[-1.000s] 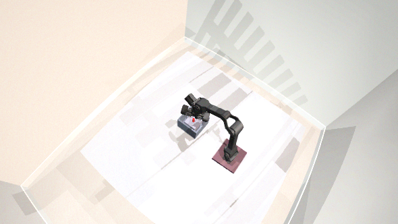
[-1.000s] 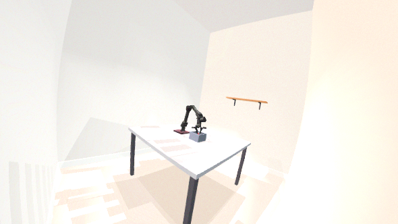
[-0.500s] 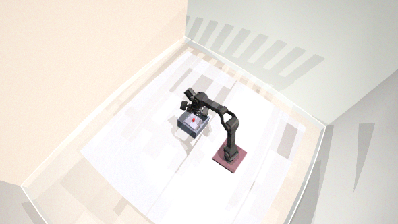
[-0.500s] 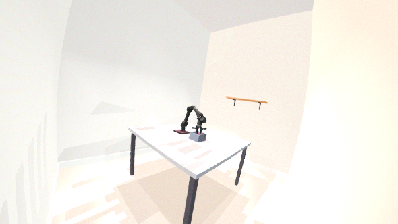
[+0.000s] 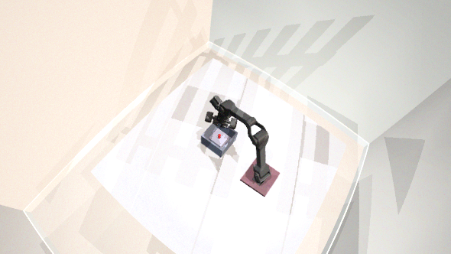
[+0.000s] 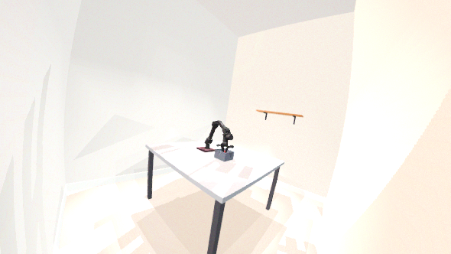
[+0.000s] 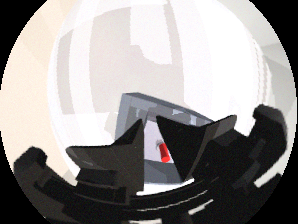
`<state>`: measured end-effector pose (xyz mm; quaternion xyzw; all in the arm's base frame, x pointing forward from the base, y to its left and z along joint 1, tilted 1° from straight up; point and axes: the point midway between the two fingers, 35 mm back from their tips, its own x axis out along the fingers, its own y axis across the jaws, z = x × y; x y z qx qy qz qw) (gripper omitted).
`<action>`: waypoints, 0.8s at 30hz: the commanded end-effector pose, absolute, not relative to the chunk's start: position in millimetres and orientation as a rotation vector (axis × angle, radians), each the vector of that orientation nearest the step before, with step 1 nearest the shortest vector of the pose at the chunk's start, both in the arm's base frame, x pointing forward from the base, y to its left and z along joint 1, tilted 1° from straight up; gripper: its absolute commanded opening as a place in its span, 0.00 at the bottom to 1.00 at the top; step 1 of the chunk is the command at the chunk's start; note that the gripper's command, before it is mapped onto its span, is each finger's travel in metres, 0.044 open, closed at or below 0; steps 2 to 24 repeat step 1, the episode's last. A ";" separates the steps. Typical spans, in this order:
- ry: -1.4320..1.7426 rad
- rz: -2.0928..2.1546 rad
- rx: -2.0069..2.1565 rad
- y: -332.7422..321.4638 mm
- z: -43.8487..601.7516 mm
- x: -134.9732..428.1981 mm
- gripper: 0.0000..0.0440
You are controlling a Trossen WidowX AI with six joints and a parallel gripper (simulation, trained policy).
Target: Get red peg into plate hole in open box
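My black metal claw (image 5: 222, 124) (image 6: 225, 149) (image 7: 149, 120) is open a little, with a narrow gap between the fingers, and it has hold of nothing. In the top view, it is at twelve o'clock of the open blue-grey box (image 5: 211, 146) (image 6: 220, 156) (image 7: 150, 102), over its rim side. The small red round peg (image 5: 219, 136) (image 6: 225, 151) (image 7: 165, 153) is inside this box, at the pale square plate (image 5: 224, 141) (image 7: 151, 136), near its middle. How deep the peg sits in the hole, I cannot tell. My dark red square base plate (image 5: 265, 192) (image 6: 200, 148) lies toward four o'clock from the box, well apart, on the white table (image 5: 172, 180) (image 6: 191, 164).

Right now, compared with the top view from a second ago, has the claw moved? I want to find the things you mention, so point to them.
Yes. In the top view, the claw (image 5: 223, 125) (image 6: 225, 150) (image 7: 149, 120) has shifted toward the picture's upper edge, judged against the box (image 5: 211, 148) (image 6: 219, 156) (image 7: 120, 117).
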<state>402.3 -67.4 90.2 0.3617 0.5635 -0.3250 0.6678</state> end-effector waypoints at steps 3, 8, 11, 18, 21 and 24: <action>1.228 -0.782 0.802 -97.3 92.1 406.6 0.21; 1.228 -0.782 0.802 -97.3 92.1 406.6 0.21; 1.228 -0.782 0.802 -97.3 92.1 406.6 0.21; 1.228 -0.782 0.802 -97.3 92.1 406.6 0.21; 1.228 -0.782 0.802 -97.3 92.1 406.6 0.21; 1.228 -0.782 0.802 -97.3 92.1 406.6 0.21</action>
